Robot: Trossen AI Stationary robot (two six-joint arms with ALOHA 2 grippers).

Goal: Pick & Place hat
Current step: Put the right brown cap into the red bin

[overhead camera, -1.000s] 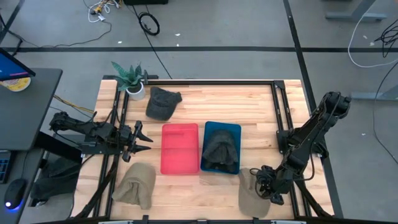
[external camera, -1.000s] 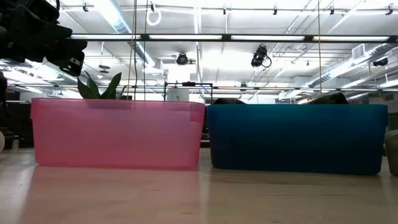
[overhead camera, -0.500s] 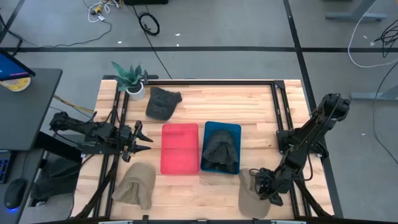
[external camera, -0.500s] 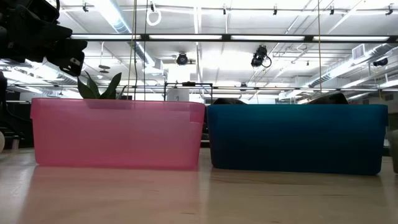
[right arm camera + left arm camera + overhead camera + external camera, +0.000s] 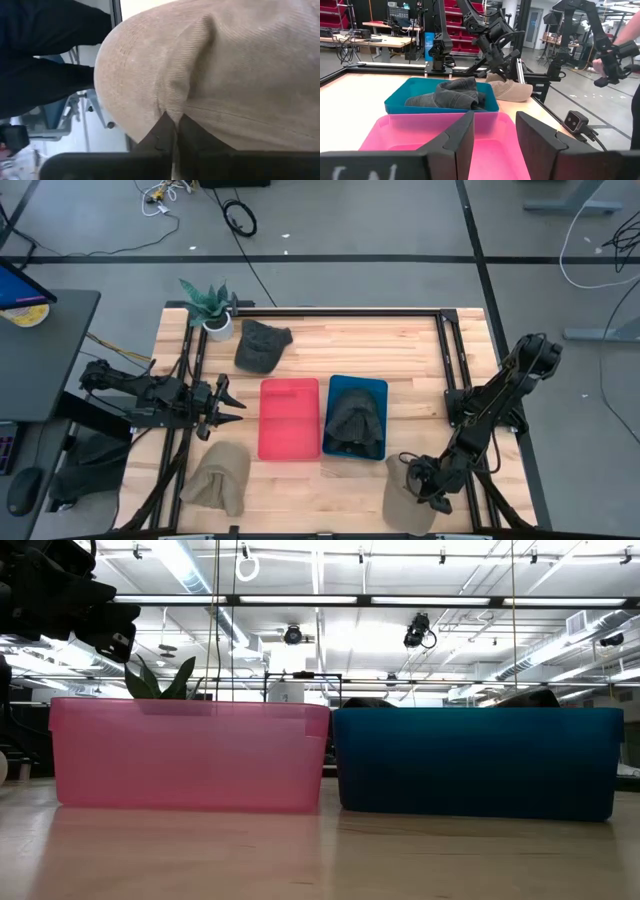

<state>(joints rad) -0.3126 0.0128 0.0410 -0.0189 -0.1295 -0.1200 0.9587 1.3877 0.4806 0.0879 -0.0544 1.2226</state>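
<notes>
The right gripper [image 5: 172,131] has its 2 fingers [image 5: 161,134] drawn almost together on a thin pinch of ribbed fabric, a small fold of the tan corduroy hat [image 5: 215,70] that fills the right wrist view. In the high view that gripper [image 5: 425,483] sits low over the same hat [image 5: 402,498], which lies on the worktop [image 5: 330,345] at its near right corner, just beside the blue bin [image 5: 357,417]. The hold looks shallow: only a ridge of cloth sits between the fingertips, so the likeliest failure is the fabric slipping out as the arm lifts, dropping the hat back or over the worktop edge, which is close by. A soft cap held by 1 fold will also sag and swing, and a trailing brim could catch on the blue bin's wall if the carry is low. That bin already holds a dark grey hat [image 5: 355,418], while the pink bin [image 5: 290,418] next to it looks empty; which one this hat is meant for cannot be told from the task, so a wrong drop is possible. The left gripper [image 5: 222,408] waits over the left side of the worktop, its fingers [image 5: 464,139] spread apart and holding nothing, pointing across the pink bin; it is well apart from the right arm, so a collision seems unlikely. 2 other hats lie out, a tan one [image 5: 217,476] at the near left and a dark one [image 5: 260,345] near the potted plant [image 5: 207,305].
</notes>
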